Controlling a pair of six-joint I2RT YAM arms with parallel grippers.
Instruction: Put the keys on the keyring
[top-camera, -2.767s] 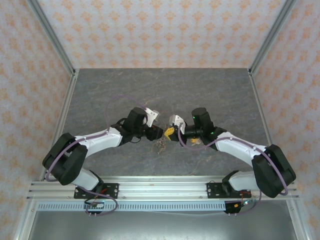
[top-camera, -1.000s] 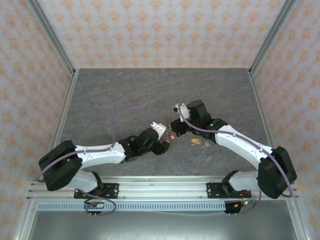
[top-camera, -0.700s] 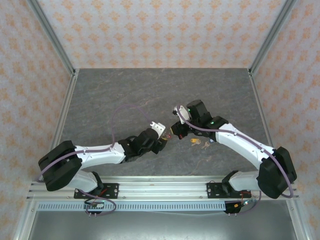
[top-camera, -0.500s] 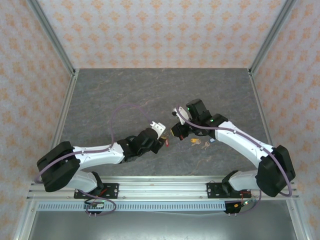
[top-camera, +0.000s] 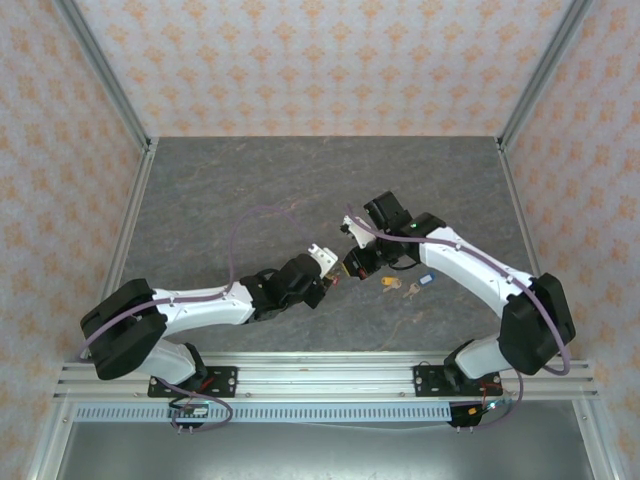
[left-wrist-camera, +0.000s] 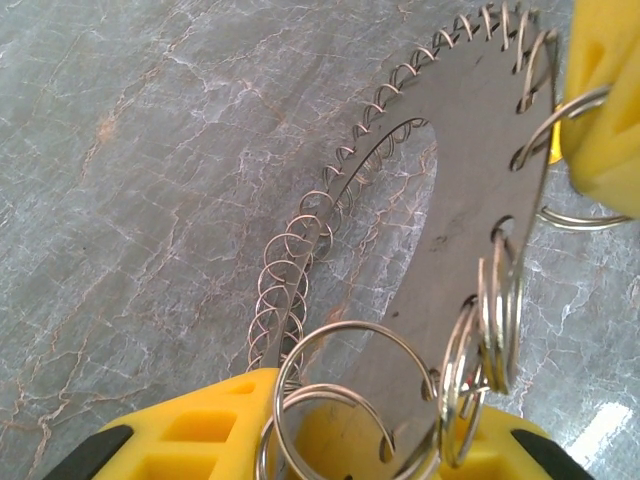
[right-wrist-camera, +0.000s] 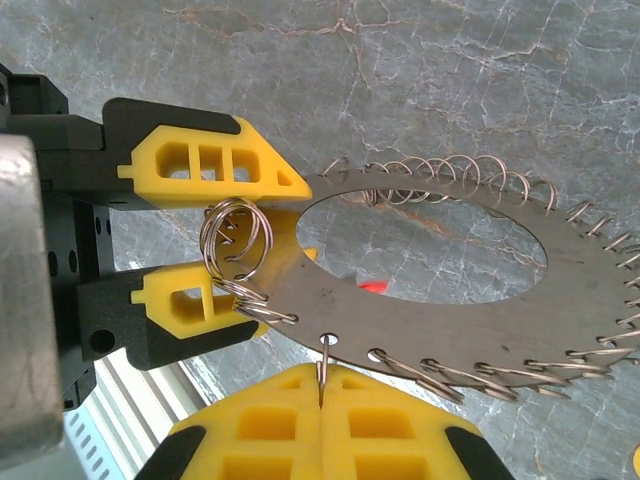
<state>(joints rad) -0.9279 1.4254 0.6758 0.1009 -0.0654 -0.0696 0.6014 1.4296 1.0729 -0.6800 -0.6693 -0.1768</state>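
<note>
Top external view, set against half a second ago: the left arm (top-camera: 200, 305) has edged a touch rightward, and the right arm (top-camera: 470, 262) has swung its forearm back, so a blue key (top-camera: 426, 279) now shows on the table (top-camera: 220, 200) where the arm covered it. The two grippers still meet over the middle of the grey marbled top, held off its surface. Seen from the right wrist, the left gripper (right-wrist-camera: 280, 240) has its yellow fingers partly apart, one on each side of the keyring's (right-wrist-camera: 450, 335) rim. The upper tip touches the metal, but I cannot tell whether the pair really presses on it. The keyring is a flat grey disc with a wide oval hole, lying tilted between the grippers, its edge strung with many small wire loops (left-wrist-camera: 290, 260). A few larger loops bunch up right at the left fingers and crowd that spot. A red speck (right-wrist-camera: 372, 287) shows through the hole, too blurred to make out. The right gripper (right-wrist-camera: 321, 378) is pressed together, pinching one thin loop at the disc's near edge. Just right of it a yellow key (top-camera: 386, 283) lies on the table, with the blue one a little farther right, both apart from the keyring. Purple cables (top-camera: 250, 215) trail along both arms.
</note>
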